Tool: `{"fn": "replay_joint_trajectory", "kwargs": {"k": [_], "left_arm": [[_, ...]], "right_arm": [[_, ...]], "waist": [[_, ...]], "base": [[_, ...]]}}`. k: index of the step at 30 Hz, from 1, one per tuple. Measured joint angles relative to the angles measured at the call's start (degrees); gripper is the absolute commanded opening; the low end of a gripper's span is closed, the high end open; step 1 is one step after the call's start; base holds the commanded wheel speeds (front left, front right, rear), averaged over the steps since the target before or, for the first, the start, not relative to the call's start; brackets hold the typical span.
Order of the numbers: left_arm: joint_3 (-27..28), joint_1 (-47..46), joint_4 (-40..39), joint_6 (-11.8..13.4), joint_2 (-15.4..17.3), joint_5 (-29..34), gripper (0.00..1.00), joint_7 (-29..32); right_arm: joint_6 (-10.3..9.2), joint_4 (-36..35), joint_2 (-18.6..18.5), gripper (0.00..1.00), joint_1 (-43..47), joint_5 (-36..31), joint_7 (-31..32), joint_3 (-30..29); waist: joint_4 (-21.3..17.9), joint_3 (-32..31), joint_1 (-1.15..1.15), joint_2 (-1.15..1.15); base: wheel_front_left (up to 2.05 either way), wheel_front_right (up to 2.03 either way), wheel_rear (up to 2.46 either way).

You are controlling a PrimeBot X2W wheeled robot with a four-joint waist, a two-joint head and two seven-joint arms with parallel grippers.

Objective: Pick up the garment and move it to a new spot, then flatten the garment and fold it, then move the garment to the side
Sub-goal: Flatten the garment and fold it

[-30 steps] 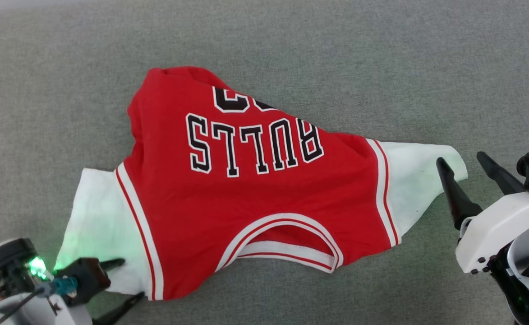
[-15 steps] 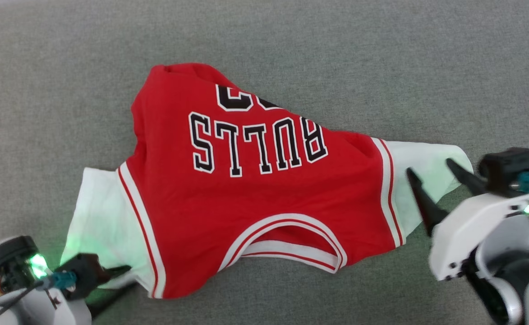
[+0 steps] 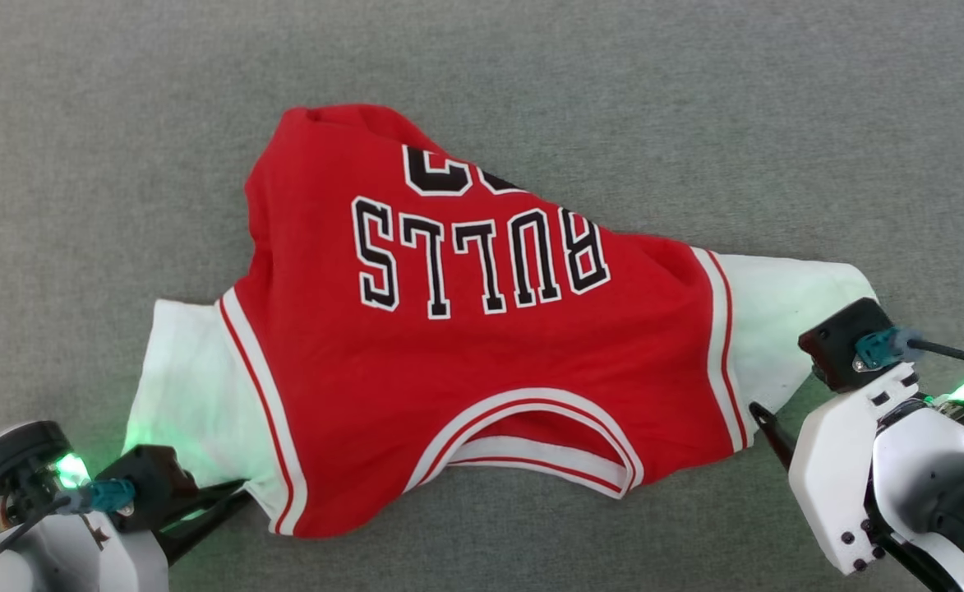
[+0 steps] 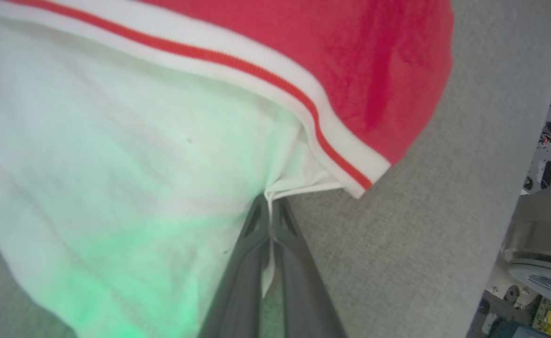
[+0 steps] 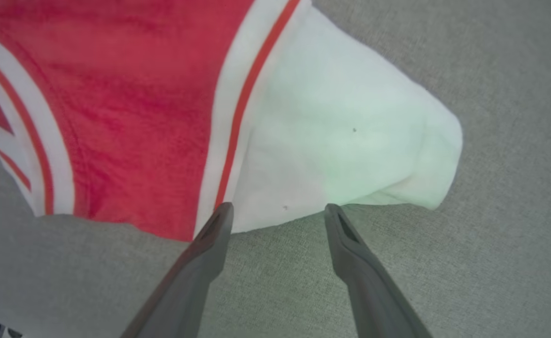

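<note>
the garment (image 3: 482,353) is pinched at one sleeve by the left gripper (image 4: 269,209), the open right gripper (image 5: 279,213) set at the other, seemingly for spreading.

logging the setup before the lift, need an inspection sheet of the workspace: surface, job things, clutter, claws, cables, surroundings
surface: grey felt-like covering, flat.
job's things: garment lies print up, collar nearest the robot, far end bunched.
clutter: nothing seen.
grippers: left claw shut on the collar-side edge of the left-side sleeve; right claw open, tips at the edge of the right-side sleeve, not gripping.
cables: right wrist cable and left wrist cable, both with teal plugs.
surroundings: metal machine parts past the covering's edge, in the left wrist view.
</note>
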Motion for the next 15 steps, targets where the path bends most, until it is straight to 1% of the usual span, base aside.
{"fn": "replay_joint_trajectory", "kwargs": {"k": [4,7,12,13,14,15], "left_arm": [[0.0,-0.3,-0.4,0.0,-0.1,-0.2,0.0,-0.1],[0.0,-0.6,-0.6,0.0,-0.2,-0.2,0.0,-0.4],[0.1,-1.3,-0.7,0.0,-0.2,-0.5,0.0,-1.1],[0.0,-1.4,-0.7,0.0,-0.2,-0.8,0.0,-1.4],[0.0,-1.5,-0.6,0.0,-0.3,-1.2,0.0,-1.8],[-0.1,-1.6,-0.6,-0.1,-0.4,-1.8,0.0,-2.2]], "right_arm": [[0.0,0.3,-0.9,1.0,-0.9,0.4,2.0,0.0],[0.0,1.8,-1.0,1.0,-1.2,-0.1,1.5,0.0],[-0.01,5.4,0.7,1.0,-1.3,-0.9,-0.2,0.5],[-0.01,5.9,0.8,0.76,-1.3,-1.1,-0.7,0.5],[-0.01,6.4,1.0,0.44,-1.4,-1.4,-1.4,0.4],[-0.01,7.0,1.2,0.2,-1.6,-1.5,-1.9,0.4]], "waist": [[0.6,0.5,0.0,0.0],[1.1,1.1,0.0,0.0],[1.7,2.2,0.0,0.0],[1.8,2.3,0.0,0.0],[1.9,2.5,0.0,0.0],[2.0,2.6,0.0,0.0]], "base": [[0.0,0.0,0.0],[0.0,0.0,0.0],[0.0,0.0,0.0],[0.0,0.0,0.0],[0.0,0.0,0.0],[0.0,0.0,0.0]]}}
